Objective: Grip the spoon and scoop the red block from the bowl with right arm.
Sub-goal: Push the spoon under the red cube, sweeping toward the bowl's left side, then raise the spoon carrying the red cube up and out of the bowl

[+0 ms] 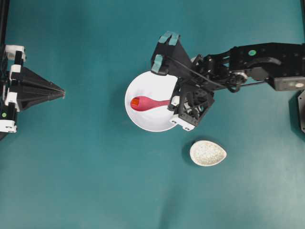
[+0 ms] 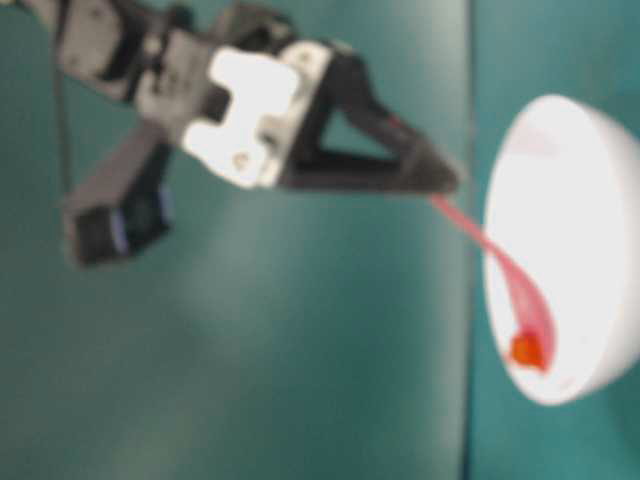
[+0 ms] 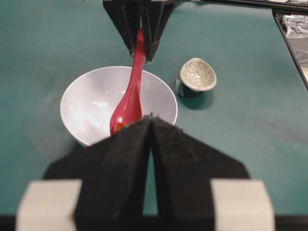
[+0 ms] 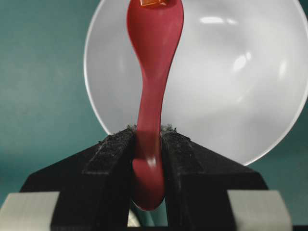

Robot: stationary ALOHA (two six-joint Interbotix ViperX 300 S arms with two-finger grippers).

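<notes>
The right gripper (image 4: 148, 144) clamps the spoon (image 1: 148, 103) by its handle; the red block (image 1: 135, 101) sits in its scoop, inside the bowl (image 1: 152, 86). Lifting out remains.

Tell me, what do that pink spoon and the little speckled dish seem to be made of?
The spoon looks like glossy plastic or glazed ceramic; light glints off its smooth handle. The small dish looks like glazed ceramic: fine crackle lines cover its off-white inside.

Teal desk (image 1: 86, 181) with two dishes

The large white bowl (image 1: 143, 121) sits near the middle of the plain, matte surface; a small speckled egg-shaped dish (image 1: 208, 153) (crackle-glazed, seen from the left wrist) rests just beside it, apart, not touching.
</notes>
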